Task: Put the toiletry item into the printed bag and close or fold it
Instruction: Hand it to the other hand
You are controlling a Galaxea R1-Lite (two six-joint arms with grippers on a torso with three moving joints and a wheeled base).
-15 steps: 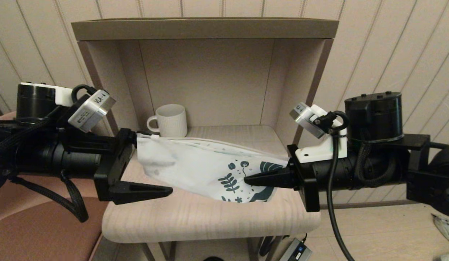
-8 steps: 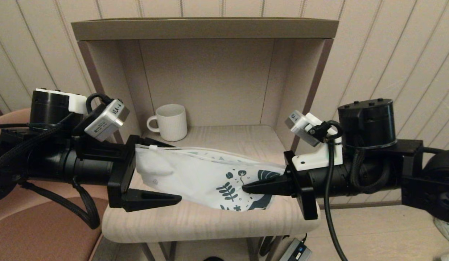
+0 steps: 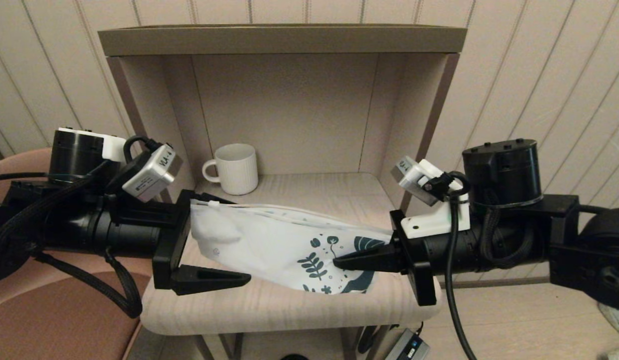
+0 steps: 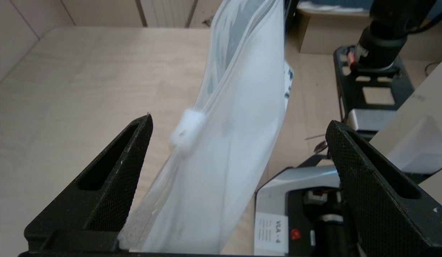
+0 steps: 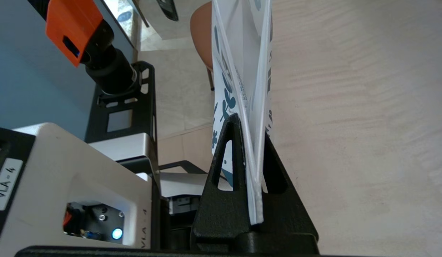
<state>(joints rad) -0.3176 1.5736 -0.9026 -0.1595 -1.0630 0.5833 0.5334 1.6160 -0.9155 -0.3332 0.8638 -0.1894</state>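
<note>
Facing pale shelf (image 3: 289, 305), paneled wall (image 3: 539, 75)

A translucent, smooth plastic printed bag (image 3: 269, 240) is seen above a matt, pale wood-grain shelf (image 3: 269, 305).

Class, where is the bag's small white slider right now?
In the head view, the slider sits at the printed bag's left end, between the open left end effector's fingers, below the mug.

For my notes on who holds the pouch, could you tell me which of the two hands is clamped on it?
The right hand, shut on the printed bag's leaf-patterned end. The left hand stands wide open around the slider end.
</note>
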